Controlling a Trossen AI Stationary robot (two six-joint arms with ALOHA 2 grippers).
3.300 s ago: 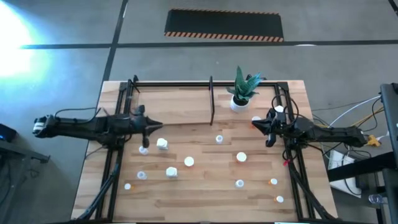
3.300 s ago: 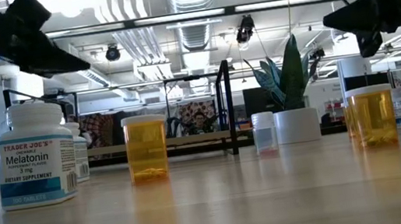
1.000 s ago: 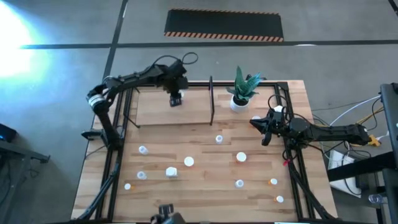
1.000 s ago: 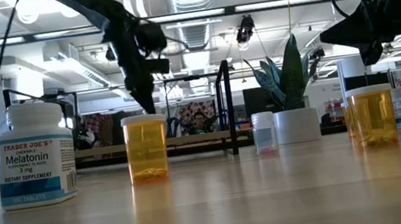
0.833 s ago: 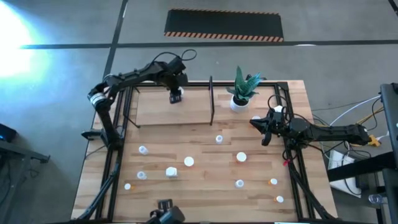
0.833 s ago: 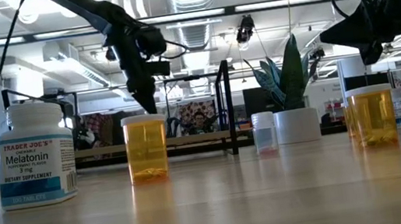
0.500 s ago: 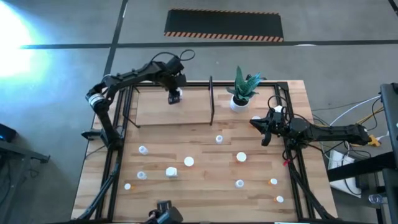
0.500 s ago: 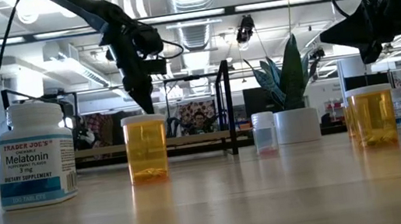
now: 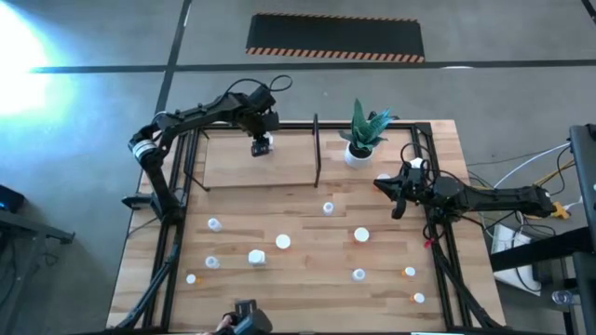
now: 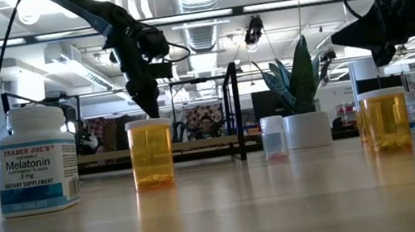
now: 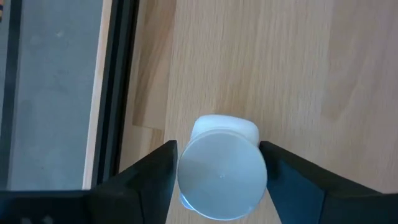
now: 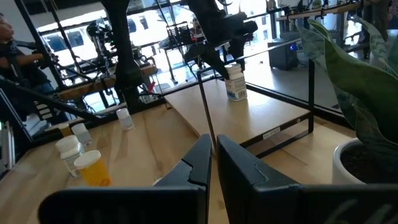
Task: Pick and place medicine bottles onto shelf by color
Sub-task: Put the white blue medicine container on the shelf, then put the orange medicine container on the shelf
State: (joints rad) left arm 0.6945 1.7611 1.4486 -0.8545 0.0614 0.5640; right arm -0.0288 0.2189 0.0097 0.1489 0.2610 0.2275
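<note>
A white medicine bottle (image 11: pixel 222 176) stands upright on the shelf (image 9: pixel 279 166), in the left compartment near the far rail. My left gripper (image 9: pixel 262 145) hangs over it, pointing down, open, one finger on either side of the cap. The right wrist view shows that bottle (image 12: pixel 235 87) resting on the board by its base. My right gripper (image 9: pixel 399 198) hovers shut and empty above the table's right side. Several more bottles, white (image 9: pixel 282 242) and orange (image 10: pixel 151 154), stand on the tabletop. My left gripper comes from above with its fingers (image 11: pixel 163 177) beside the white bottle's cap (image 11: pixel 186 180). The cap hides the place where the fingers meet the bottle, so I cannot tell whether they touch it. The bottle stands upright on the shelf board.
The shelf's black divider bar (image 9: pixel 317 149) stands right of my left gripper. A white pot with a green plant (image 9: pixel 357 149) stands on the table, right of the shelf. A large Melatonin bottle (image 10: pixel 36 160) stands near the front left. A dark object (image 9: pixel 245 316) shows at the table's near edge.
My left gripper has moved a long way toward the shelf's far rail, and is now over the white bottle. My right arm has kept still.
</note>
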